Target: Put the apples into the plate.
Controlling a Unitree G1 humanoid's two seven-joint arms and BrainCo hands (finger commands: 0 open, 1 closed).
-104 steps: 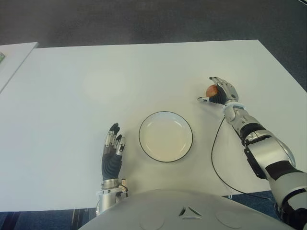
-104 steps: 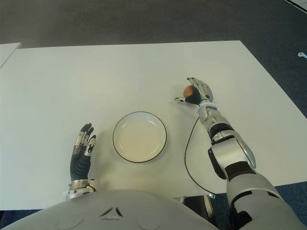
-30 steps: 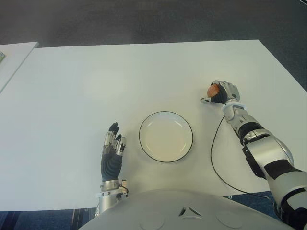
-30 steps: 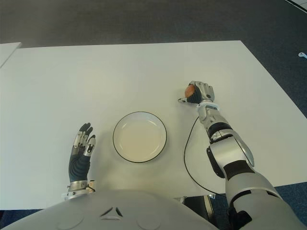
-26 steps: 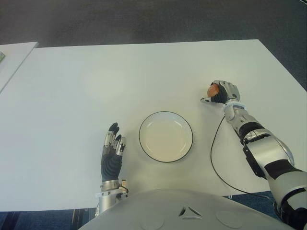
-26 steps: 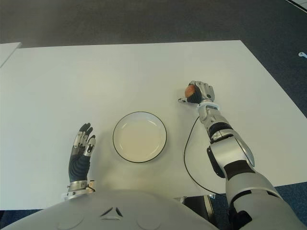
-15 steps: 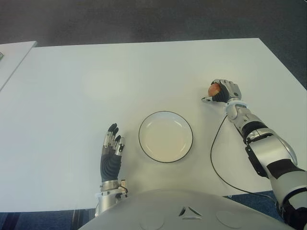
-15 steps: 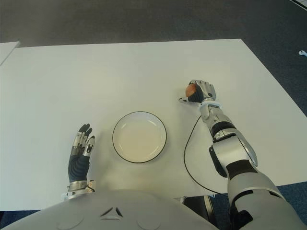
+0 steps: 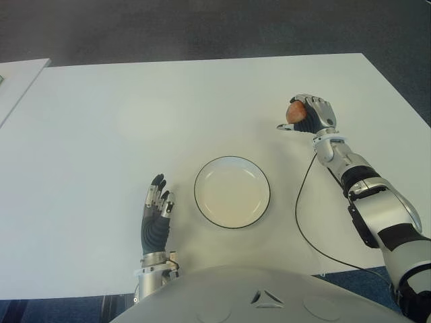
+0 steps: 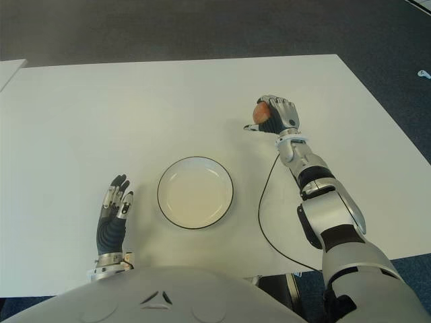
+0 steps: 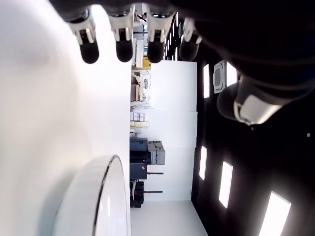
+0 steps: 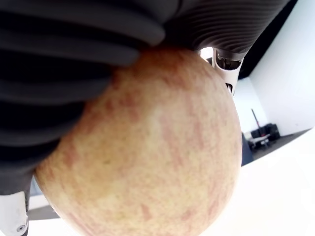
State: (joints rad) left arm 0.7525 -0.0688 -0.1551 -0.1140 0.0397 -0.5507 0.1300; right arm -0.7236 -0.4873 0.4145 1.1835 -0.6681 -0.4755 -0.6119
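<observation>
With its fingers wrapped round the apple (image 9: 295, 112), the right hand (image 9: 311, 116) holds the fruit up off the table (image 9: 101, 134), beyond and to the right of the plate (image 9: 232, 192), prob. ready for carrying over. Left hand (image 9: 156, 217) shows just left of the plate, fingers relaxed, holding nothing.

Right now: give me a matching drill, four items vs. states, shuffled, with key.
1. red-yellow apple
2. round white black-rimmed plate
3. left hand
4. right hand

a. empty, at the table's middle
b. fingers open, left of the plate
c. curled around the fruit, beyond and right of the plate
d. gripped, fills the right wrist view

Pairs: 1-d, 2-a, 3-b, 4-c
</observation>
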